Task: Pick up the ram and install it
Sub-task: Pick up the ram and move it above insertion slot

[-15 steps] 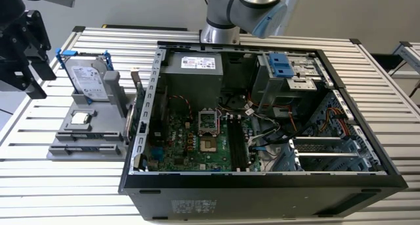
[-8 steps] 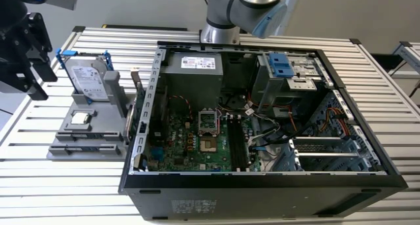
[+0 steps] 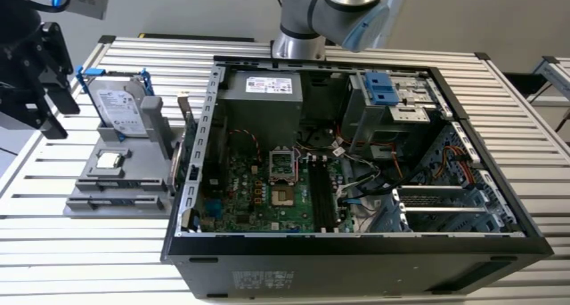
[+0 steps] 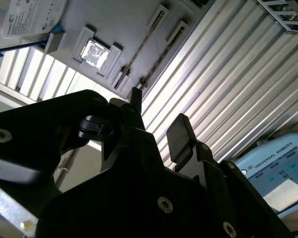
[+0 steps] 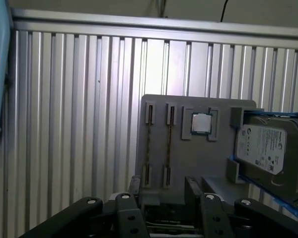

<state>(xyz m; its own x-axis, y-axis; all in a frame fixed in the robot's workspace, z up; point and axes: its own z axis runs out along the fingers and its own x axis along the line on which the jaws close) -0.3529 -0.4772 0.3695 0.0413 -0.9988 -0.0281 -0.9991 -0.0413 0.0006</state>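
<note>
Slatted table (image 5: 64,124), ram (image 5: 149,144) edge-on in tray (image 5: 198,158) slot — thin sliver, end effector (image 5: 163,180) open.

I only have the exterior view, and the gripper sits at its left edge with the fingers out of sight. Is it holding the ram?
Observer: No. In the first wrist view the gripper is open, with nothing between its fingers.
Operator: So where's the ram?
Observer: Two ram sticks stand on edge in the tray's slots, apart from the fingers.
Operator: Anything else close by?
Observer: A light-blue pendant sits over the slatted table, apart from the tray.
</note>
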